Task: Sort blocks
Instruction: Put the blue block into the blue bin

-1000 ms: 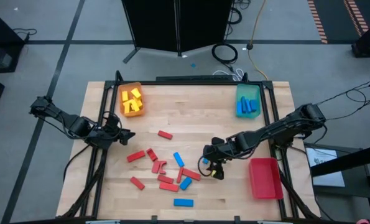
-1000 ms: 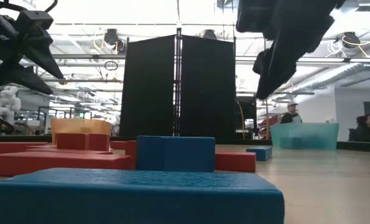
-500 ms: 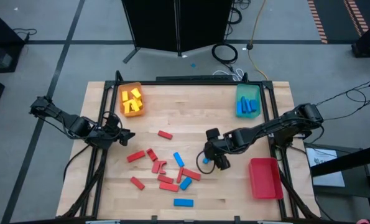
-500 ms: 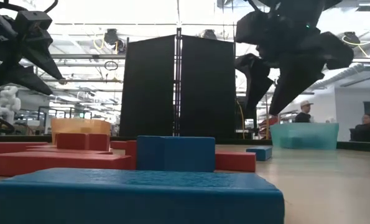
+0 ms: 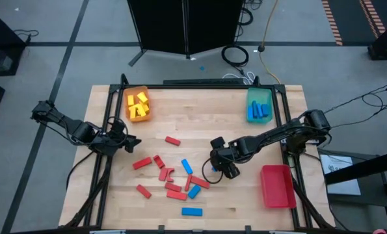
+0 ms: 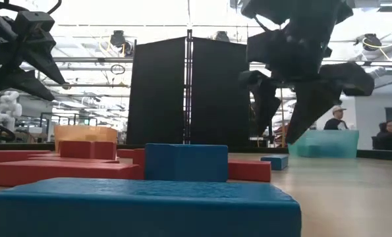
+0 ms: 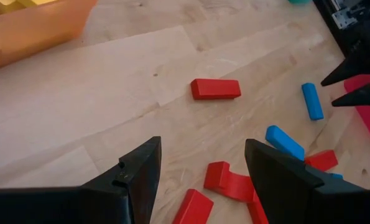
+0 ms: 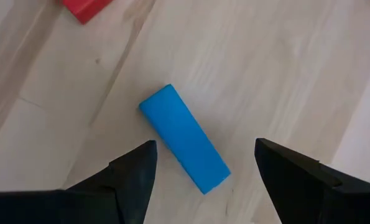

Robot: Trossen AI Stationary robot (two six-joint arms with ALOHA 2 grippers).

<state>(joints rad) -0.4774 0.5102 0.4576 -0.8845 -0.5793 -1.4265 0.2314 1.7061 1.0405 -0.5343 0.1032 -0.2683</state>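
Observation:
Red and blue blocks lie flat and scattered on the table's near middle (image 5: 180, 179). My right gripper (image 5: 220, 166) hovers open above a single blue block (image 8: 183, 138), with one finger on each side of it and no touch; the low view shows it (image 6: 276, 137) above the tabletop. That block (image 5: 213, 169) lies flat on the wood. My left gripper (image 5: 132, 141) waits open at the table's left side, above bare wood, with a red block (image 7: 216, 89) ahead of it.
The orange tray (image 5: 138, 104) of yellow blocks sits at the far left, the teal tray (image 5: 259, 104) of blue blocks at the far right, and the red tray (image 5: 276, 186) at the near right. People sit in the room behind (image 6: 390, 135). Bare wood spans the far middle.
My right gripper has come down toward the blue block and turned about its wrist, shifting slightly toward the table's left; both its fingers now show lower in the low view. The blocks have not moved.

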